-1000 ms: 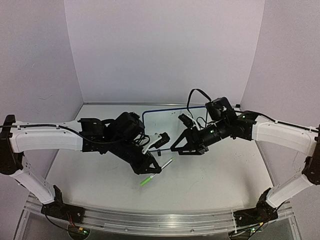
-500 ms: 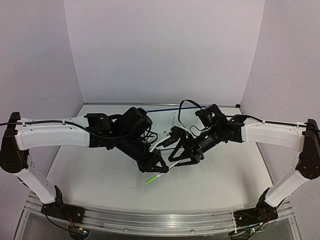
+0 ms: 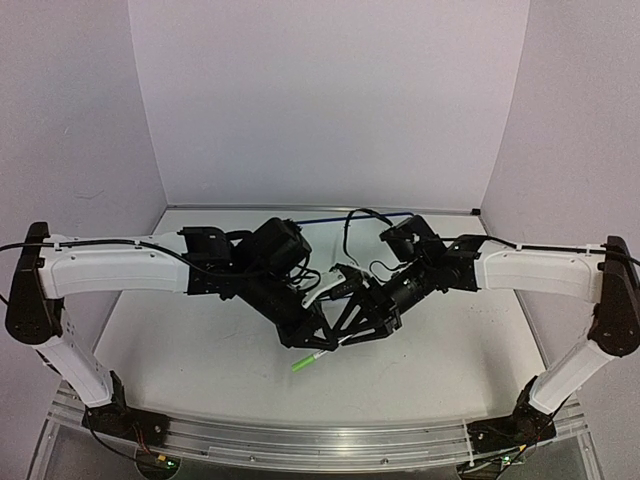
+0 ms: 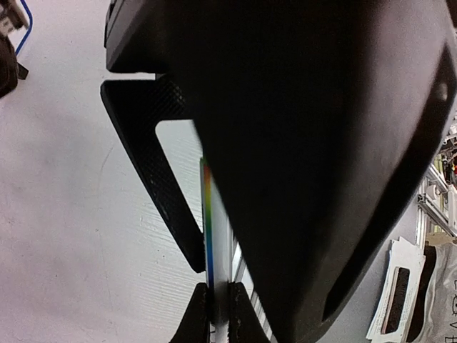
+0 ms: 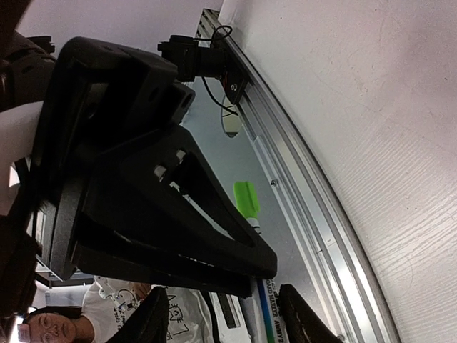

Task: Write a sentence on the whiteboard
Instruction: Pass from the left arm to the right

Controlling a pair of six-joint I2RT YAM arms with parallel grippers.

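Note:
My left gripper [image 3: 320, 342] is shut on the white marker [image 3: 322, 349], whose green cap [image 3: 304, 363] points toward the near edge. In the left wrist view its fingertips [image 4: 198, 314] pinch the marker's barrel [image 4: 216, 243]. My right gripper [image 3: 350, 333] is open and meets the left one, its fingers either side of the marker's barrel [image 5: 266, 309]. The green cap [image 5: 246, 199] shows beyond the left gripper's black finger. The whiteboard [image 3: 330, 238] lies behind both arms, mostly hidden, with only its blue far rim [image 3: 340, 217] showing. The sentence is hidden.
Purple walls close in the back and both sides. The aluminium rail [image 3: 330, 440] runs along the table's near edge. Cables loop above the right wrist [image 3: 360, 215].
Both arms have moved inward and toward the near edge. The right gripper has closed in on the marker held by the left gripper. The arms now cover most of the whiteboard.

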